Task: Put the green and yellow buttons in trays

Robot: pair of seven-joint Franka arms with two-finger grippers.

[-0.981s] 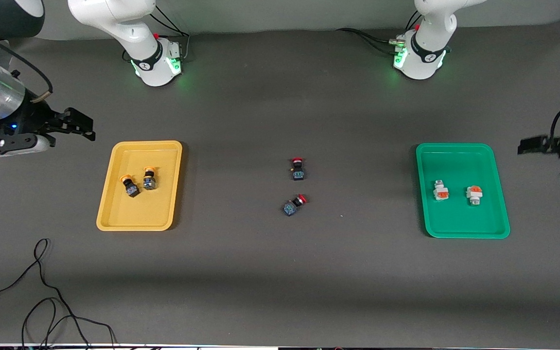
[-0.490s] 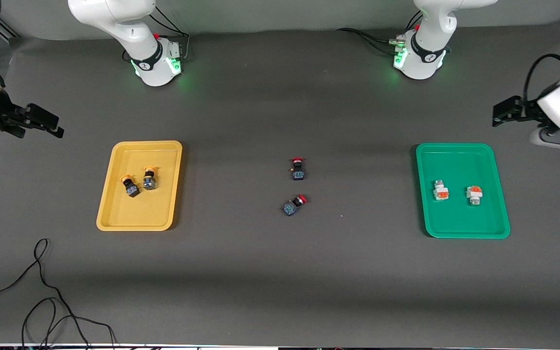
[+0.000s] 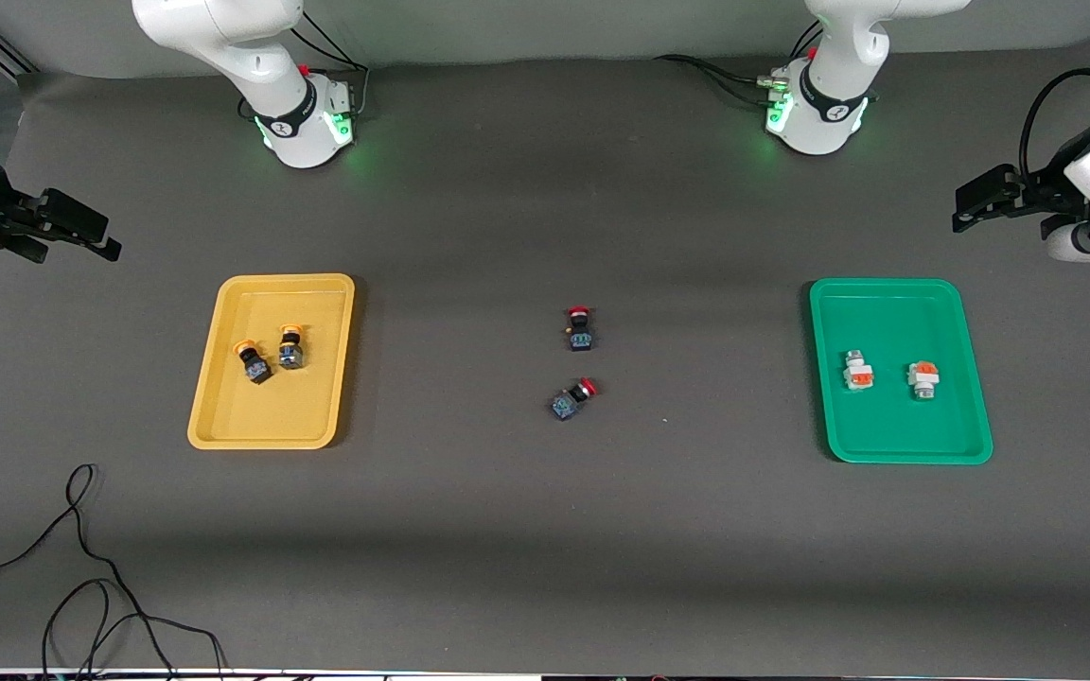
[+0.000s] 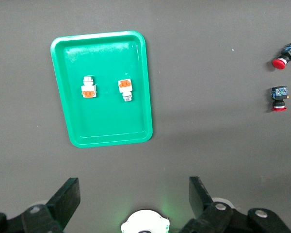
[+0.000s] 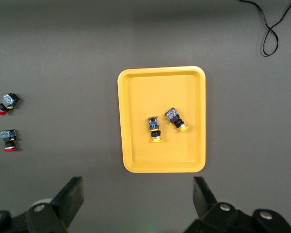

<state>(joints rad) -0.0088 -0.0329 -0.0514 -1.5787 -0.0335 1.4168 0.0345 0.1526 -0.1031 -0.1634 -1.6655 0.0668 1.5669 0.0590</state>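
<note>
Sorting status: judged done; all four task buttons lie in trays, none on the bare table.
Yellow tray point(image 3: 223, 359): toward the right arm's end of the table, midway between its long edges; long side runs toward the camera.
Yellow buttons point(image 3: 271, 357): two, lying just beside each other in the tray's middle, caps toward the bases' edge; the same pair shows in the right wrist view point(image 5: 163, 124).
Green tray point(image 3: 971, 416): toward the left arm's end, level with the yellow one.
Green-tray buttons point(image 3: 890, 375): two white-bodied, orange-blocked pieces, apart from each other near the tray's centre; seen again from the left wrist point(image 4: 106, 89).
Red buttons point(image 3: 578, 364): two at mid-table, between the trays, one nearer the camera and tipped on its side; not part of the task.
Left gripper point(image 3: 975, 200): empty, fingers spread wide, up over the table's edge at the left arm's end, clear of the green tray.
Right gripper point(image 3: 67, 227): empty, jaws wide, over the table's end edge by the yellow tray's corner.
Next move: likely none beyond parking both arms; the red pair should stay put.
Cable point(image 3: 81, 567): loose loops near the camera-side corner.
Writing: none readable on buttons or trays; a small round mark on each arm base, illegible.
</note>
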